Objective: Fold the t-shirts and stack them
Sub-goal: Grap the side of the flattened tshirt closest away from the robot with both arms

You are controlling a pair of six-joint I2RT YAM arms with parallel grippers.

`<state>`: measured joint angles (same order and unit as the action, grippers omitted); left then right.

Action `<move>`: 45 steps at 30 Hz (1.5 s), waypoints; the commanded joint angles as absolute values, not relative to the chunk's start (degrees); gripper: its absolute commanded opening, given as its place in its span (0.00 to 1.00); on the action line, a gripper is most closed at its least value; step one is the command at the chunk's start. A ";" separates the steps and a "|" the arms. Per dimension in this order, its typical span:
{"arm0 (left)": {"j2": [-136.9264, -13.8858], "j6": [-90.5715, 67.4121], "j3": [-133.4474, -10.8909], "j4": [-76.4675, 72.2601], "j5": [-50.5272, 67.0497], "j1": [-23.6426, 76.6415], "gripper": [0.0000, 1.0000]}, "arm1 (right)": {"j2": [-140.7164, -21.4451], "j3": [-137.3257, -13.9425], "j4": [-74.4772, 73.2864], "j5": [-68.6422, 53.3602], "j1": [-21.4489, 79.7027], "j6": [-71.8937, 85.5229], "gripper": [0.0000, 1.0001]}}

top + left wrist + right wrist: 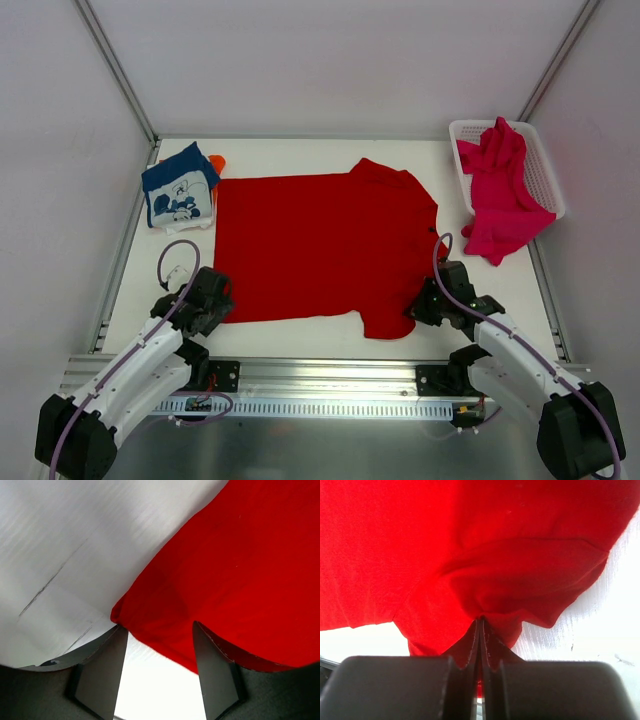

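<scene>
A bright red t-shirt lies spread flat in the middle of the table. My left gripper is at its near left corner. In the left wrist view the left gripper is open, its jaws astride that red corner without pinching it. My right gripper is at the near right sleeve, and in the right wrist view it is shut on a bunched fold of the red cloth. A folded navy t-shirt with white print lies at the back left, with an orange one peeking out beside it. A magenta-pink t-shirt hangs out of the basket.
The white mesh basket stands at the back right against the wall. White walls enclose the table on three sides. A metal rail runs along the near edge between the arm bases.
</scene>
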<state>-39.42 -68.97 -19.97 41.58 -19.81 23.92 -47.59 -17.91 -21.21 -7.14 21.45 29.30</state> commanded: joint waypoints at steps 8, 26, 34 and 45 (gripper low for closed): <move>-41.31 -66.80 -16.61 37.62 -20.39 22.50 0.52 | -45.70 -16.87 -20.92 -7.73 21.01 29.18 0.00; -40.79 -63.38 -18.54 37.35 -18.29 22.41 0.00 | -42.11 -18.45 -26.87 -3.35 21.09 27.78 0.00; -36.12 -59.95 -22.14 37.44 -18.54 22.50 0.00 | -34.45 -26.10 -35.06 5.10 21.27 25.14 0.00; -37.79 -55.29 -28.65 36.48 -22.94 22.50 0.00 | -40.24 -31.20 -33.40 6.94 22.94 24.96 0.01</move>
